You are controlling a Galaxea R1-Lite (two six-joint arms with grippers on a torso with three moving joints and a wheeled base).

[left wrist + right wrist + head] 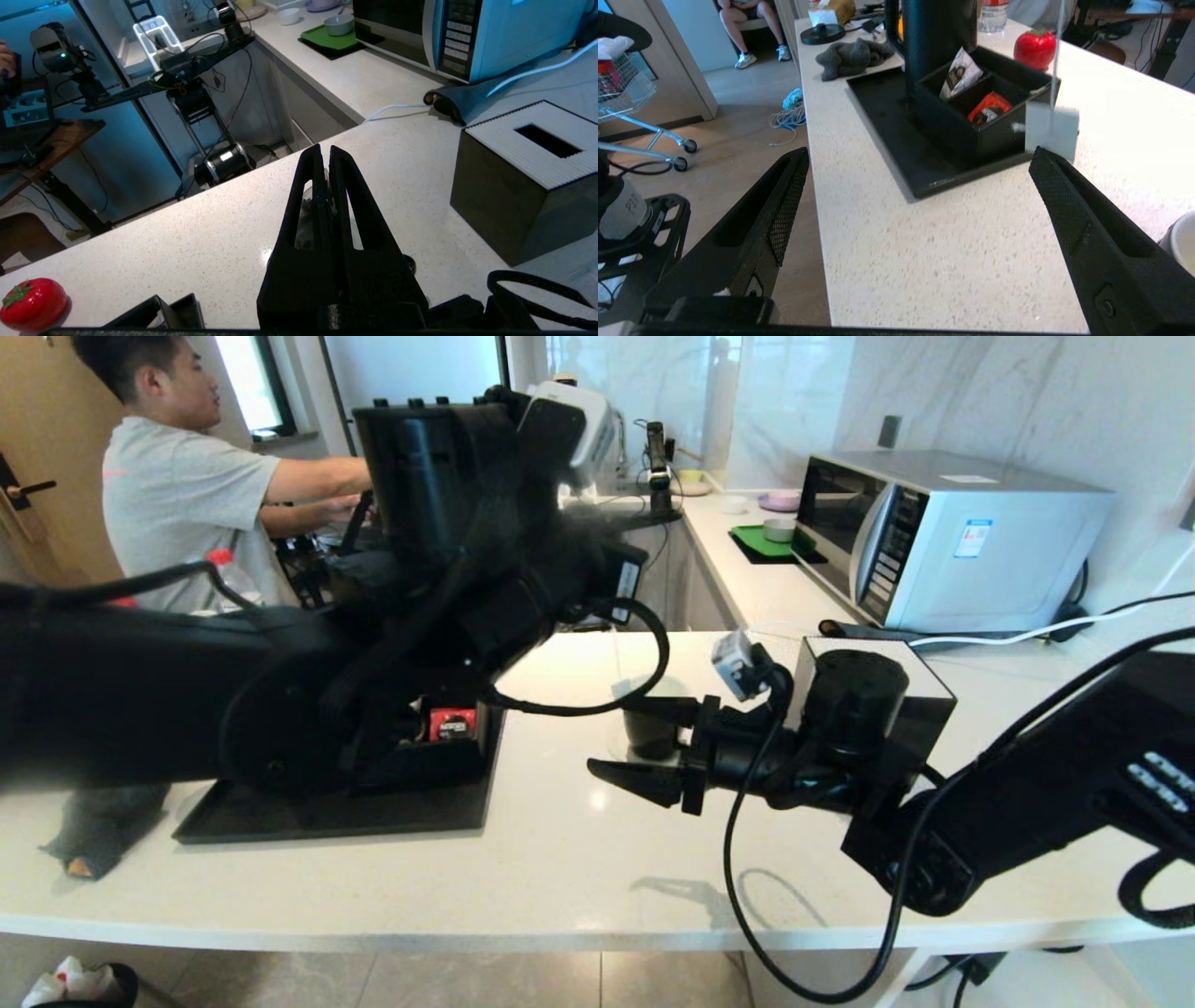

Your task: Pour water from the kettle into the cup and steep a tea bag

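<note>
My left gripper (324,150) is raised above the white counter and shut on the tea bag (306,219), whose greyish pouch shows through the finger slots. Its thin string (1057,46) drops to a white paper tag (1051,126) that dangles over the counter. My right gripper (607,735) is open and empty, low over the counter. The black cup (651,733) stands just beyond its far finger, its white rim (1181,242) beside that finger. The tall black kettle (420,476) stands on the black tray (327,817), partly behind my left arm. No water shows.
A black organiser (985,116) holding a white packet and a red packet (453,723) sits on the tray. A black tissue box (523,177) is at the right, with a microwave (943,537) behind it. There is also a red tomato (1034,46), a grey cloth (103,826) and a person (177,485) at the back left.
</note>
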